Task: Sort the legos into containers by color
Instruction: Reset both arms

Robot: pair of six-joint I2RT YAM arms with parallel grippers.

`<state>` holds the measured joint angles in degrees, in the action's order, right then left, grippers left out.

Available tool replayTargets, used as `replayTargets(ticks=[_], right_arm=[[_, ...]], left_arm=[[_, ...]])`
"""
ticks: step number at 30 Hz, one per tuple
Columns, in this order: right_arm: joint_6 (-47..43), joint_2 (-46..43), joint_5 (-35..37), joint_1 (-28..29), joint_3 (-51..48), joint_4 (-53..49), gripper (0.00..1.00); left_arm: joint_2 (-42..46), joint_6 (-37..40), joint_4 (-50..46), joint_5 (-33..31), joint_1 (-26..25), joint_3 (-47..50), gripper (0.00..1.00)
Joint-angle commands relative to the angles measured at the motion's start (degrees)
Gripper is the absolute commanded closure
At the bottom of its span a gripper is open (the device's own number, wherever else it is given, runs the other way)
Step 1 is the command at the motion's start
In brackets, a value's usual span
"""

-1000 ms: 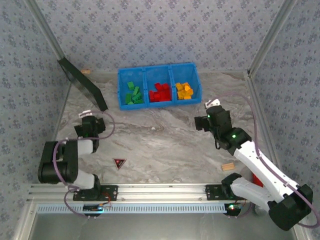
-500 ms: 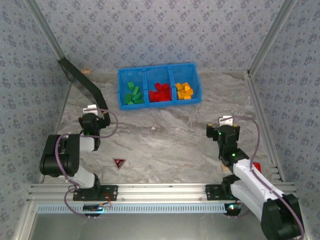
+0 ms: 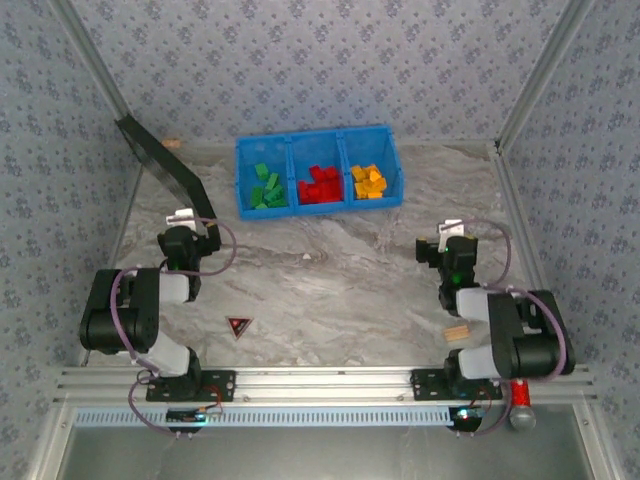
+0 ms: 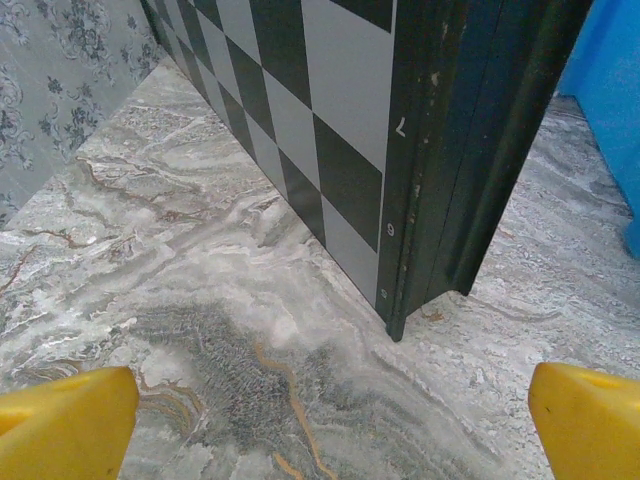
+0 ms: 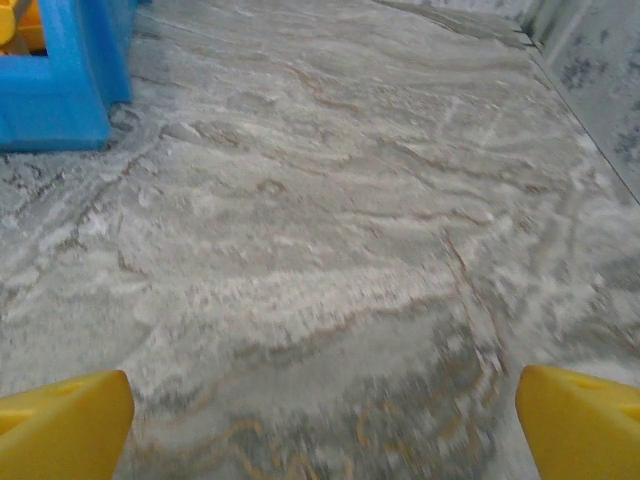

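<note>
The blue bin [image 3: 318, 145] stands at the back of the table with three compartments. Green legos [image 3: 267, 188] lie in the left one, red legos [image 3: 320, 186] in the middle one, orange-yellow legos [image 3: 368, 181] in the right one. My left gripper [image 3: 182, 240] is folded back near the left edge, open and empty, its yellow fingertips [image 4: 65, 420] wide apart over bare table. My right gripper [image 3: 452, 250] is on the right side, open with nothing between its fingertips [image 5: 60, 425]. A corner of the bin [image 5: 60, 90] shows in the right wrist view.
A black checkered panel [image 3: 165, 165] leans at the back left, its near corner [image 4: 410, 300] just ahead of my left gripper. A tan wooden block [image 3: 457, 332] lies by the right arm's base. A red-black triangle sticker [image 3: 238, 326] sits front left.
My right arm has lowered its gripper toward the table and folded up. My left gripper has edged slightly toward the panel and opened a little wider.
</note>
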<state>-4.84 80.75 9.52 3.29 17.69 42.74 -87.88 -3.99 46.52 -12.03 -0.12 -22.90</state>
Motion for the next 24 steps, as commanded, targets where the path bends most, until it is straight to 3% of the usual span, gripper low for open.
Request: replayTargets(ticks=[1,3,4,5,7,24], right_arm=[[0.27,2.70,-4.78,-2.01,2.63,3.92,0.00],[0.16,6.94,-7.51,-2.69,2.39,8.64,0.00],[1.15,7.28,-6.93,-3.10,3.13,8.63,0.00],[2.22,6.00,-8.20,-4.35,5.26,2.06,0.00],[3.14,6.49,-11.09,-6.02,4.61,4.12,0.00],[2.62,6.43,-9.57,-5.24,5.05,2.88,0.00]], left_arm=[[0.06,0.52,1.76,0.67,-0.15,0.21,0.00],[0.07,0.54,1.73,0.56,-0.15,0.13,0.00],[0.07,0.51,1.73,0.65,-0.16,0.13,0.00],[0.07,0.50,1.75,0.68,-0.21,0.13,0.00],[0.07,0.55,1.73,0.61,-0.22,0.13,0.00],[0.07,0.51,1.73,0.67,-0.21,0.13,0.00]])
